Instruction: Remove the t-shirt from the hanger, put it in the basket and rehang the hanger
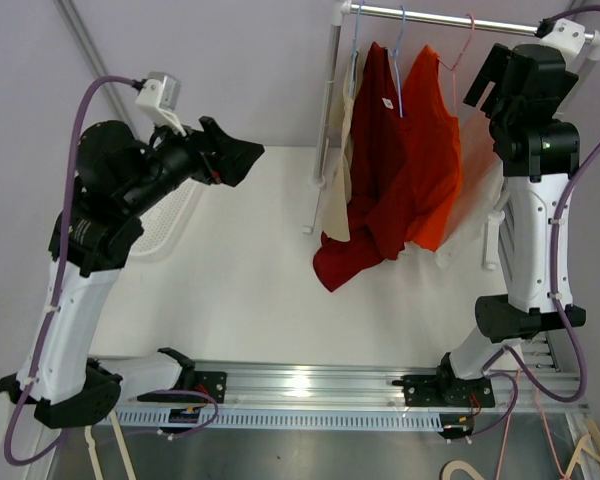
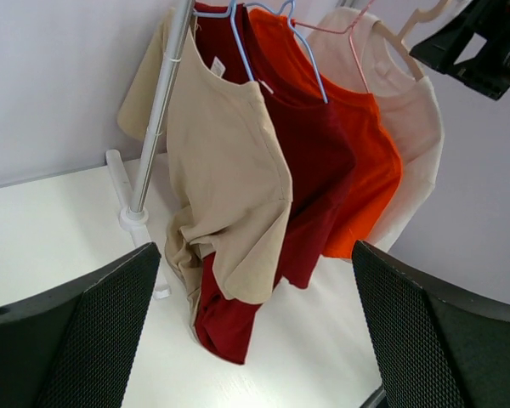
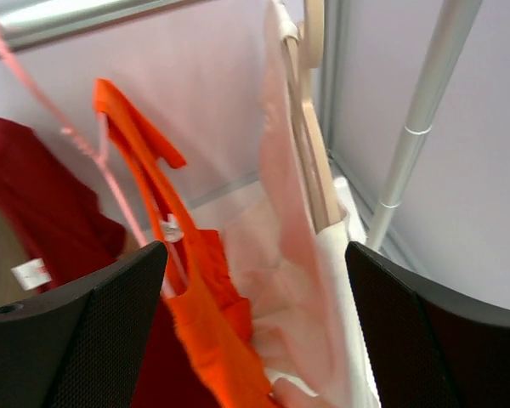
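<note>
Right gripper (image 1: 488, 78): up at the right end of the rack (image 1: 430, 13) rail, jaws spread wide, gripping nothing. In the wrist view the pale shirt (image 3: 280, 255) hangs on its wood hanger (image 3: 313, 127), straight ahead in the gap between the fingers and not touched. Orange shirt (image 3: 195, 314) hangs just beside it on a pink hanger (image 3: 68, 127), also within the gap. Red shirt (image 3: 42, 204) is further over, at the edge of that view.

Left gripper (image 1: 235, 155): raised over the left part of the table (image 1: 230, 290), well apart from the rack and pointed at it. Jaws wide open, empty. Its view shows all four shirts in a row from the rack post (image 2: 157, 110) outward: beige shirt (image 2: 229, 170), red, orange, pale. The beige one is bunched against the post. The red one hangs lowest, hem near the table.

White mesh tray (image 1: 175, 222) at the table's left side is mostly hidden behind the left arm. Can't tell what's in it.
</note>
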You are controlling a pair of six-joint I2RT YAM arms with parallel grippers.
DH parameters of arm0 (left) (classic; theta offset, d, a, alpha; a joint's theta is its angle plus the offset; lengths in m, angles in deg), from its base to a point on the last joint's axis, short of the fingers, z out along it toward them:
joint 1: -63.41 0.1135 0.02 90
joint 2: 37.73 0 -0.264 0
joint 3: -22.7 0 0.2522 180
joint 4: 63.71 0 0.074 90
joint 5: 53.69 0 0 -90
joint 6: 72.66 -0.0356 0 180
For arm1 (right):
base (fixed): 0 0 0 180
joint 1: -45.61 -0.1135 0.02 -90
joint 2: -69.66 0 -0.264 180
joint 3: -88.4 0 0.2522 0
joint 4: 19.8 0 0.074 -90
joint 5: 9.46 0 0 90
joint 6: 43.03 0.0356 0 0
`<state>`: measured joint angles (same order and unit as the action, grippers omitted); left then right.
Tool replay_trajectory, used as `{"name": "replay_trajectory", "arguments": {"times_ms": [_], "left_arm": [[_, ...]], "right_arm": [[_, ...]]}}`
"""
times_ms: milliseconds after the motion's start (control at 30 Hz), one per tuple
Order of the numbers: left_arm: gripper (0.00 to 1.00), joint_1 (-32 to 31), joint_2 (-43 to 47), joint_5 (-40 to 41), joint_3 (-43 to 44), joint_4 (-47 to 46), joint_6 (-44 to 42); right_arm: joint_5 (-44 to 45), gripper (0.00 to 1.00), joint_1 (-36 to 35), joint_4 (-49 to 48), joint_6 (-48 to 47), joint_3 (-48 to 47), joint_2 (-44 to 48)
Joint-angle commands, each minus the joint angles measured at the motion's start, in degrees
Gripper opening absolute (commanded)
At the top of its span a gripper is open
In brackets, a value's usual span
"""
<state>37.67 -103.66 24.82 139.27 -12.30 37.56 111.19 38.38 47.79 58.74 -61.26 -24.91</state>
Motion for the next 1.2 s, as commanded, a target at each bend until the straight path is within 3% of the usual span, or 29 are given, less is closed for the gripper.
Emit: {"name": "replay_trajectory", "arguments": {"times_ms": [0, 300, 733, 833, 900, 1000, 1167], "left_arm": [[0.99, -2.12, -2.97, 1.82, 5.03, 2.16, -3.7], [0.99, -2.48, -5.0, 1.55, 7.15, 0.93, -7.22], [1.0, -2.48, -4.73, 2.52, 6.09, -0.91, -8.98], [1.0, -2.48, -4.73, 2.43, 6.0, -1.0, -9.33], [0.99, -2.48, -4.65, 2.61, 6.0, -0.91, -9.42], [0.99, -2.48, -4.64, 2.78, 5.74, -0.82, -9.68], [0.99, -2.39, -4.21, 3.31, 4.34, -1.26, -10.21]], "right_arm": [[0.73, 0.91, 2.55, 0.5, -2.98, -2.27, -1.23], [-3.84, 0.91, 7.91, -1.52, -3.77, -2.27, -4.49], [-6.04, 0.73, 10.65, -3.46, -4.12, -5.87, -9.41], [-6.84, 0.59, 10.92, -3.72, -3.95, -6.48, -9.67], [-6.66, 0.45, 10.92, -3.99, -4.12, -6.49, -9.59], [-5.79, 0.34, 10.92, -4.17, -4.12, -6.4, -9.67], [-5.87, 0.31, 11.27, -3.81, -4.12, -6.31, -10.29]]}}
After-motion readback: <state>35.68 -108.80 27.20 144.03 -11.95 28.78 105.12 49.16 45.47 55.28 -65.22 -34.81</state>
